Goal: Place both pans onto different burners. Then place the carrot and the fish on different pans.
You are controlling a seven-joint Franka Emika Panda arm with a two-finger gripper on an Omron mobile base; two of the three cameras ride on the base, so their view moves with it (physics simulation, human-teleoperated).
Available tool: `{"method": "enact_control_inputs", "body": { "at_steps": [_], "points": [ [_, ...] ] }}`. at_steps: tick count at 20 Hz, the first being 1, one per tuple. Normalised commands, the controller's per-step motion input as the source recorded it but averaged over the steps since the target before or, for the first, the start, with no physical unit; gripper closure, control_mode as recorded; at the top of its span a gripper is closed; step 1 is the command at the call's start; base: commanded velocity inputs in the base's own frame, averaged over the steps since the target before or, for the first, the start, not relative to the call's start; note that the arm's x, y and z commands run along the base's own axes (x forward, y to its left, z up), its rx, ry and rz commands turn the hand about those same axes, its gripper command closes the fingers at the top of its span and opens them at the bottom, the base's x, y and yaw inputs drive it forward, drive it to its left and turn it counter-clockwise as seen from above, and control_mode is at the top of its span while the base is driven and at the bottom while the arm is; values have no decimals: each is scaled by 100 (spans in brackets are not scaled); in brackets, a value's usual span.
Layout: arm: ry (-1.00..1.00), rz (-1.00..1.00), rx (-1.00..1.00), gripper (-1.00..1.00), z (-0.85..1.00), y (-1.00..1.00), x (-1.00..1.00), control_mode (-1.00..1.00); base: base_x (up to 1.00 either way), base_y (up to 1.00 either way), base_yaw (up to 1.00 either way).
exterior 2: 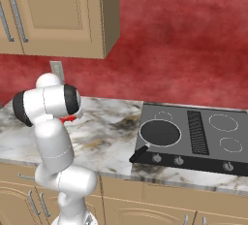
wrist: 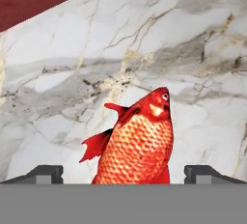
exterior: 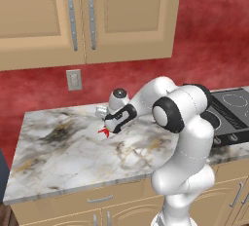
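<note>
We are noting gripper (wrist: 123,172) standing wide open, straddling fish (wrist: 137,143) lying on counter (wrist: 193,49), well left of cooktop (exterior 2: 193,132). One pan (exterior 2: 160,133) sitting on cooktop's near-left burner.

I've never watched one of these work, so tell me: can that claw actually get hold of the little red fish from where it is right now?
Probably yes. The gripper is open, one fingertip on each side of the fish, which lies on bare marble counter with nothing between them.
</note>
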Motion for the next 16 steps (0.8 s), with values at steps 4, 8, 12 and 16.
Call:
{"method": "enact_control_inputs", "body": {
  "at_steps": [4,8,12,16],
  "points": [
    [0,-2,0,-100,-22,3,18,-100,0,0,0],
    [0,-2,0,-100,-24,1,19,-100,0,0,0],
    [0,-2,0,-100,-24,1,22,-100,0,0,0],
    [0,-2,0,100,-26,5,19,-100,0,0,0]
  ]
}}
